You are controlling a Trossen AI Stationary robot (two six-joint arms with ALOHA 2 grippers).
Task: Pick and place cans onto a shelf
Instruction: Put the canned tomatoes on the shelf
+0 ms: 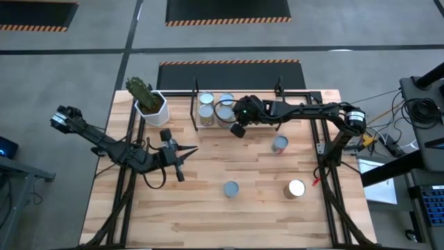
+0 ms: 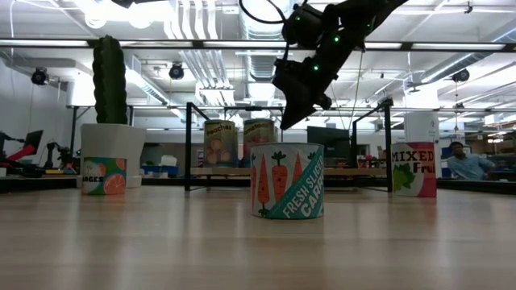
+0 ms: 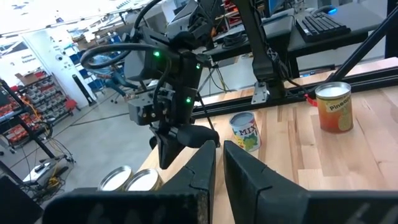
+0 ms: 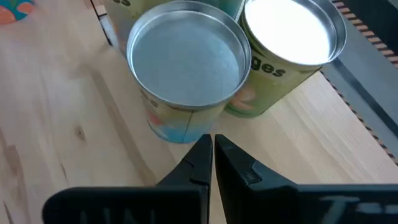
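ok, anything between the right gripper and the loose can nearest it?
Nothing visible. The right gripper, shut and empty, hangs above the shelf, by the cans already on it. The nearest loose can stands on bare board toward the right arm's side, with only open shelf and tabletop between them.

We see two dark arms: black links, looped black cables. Right gripper point(image 3: 176, 138) housing grey-black with green LEDs, tapered black fingers point(image 4: 205, 163). Left gripper point(image 1: 179, 161) black, wedge-shaped fingers point(image 3: 200, 175); silver ring near base of right arm.
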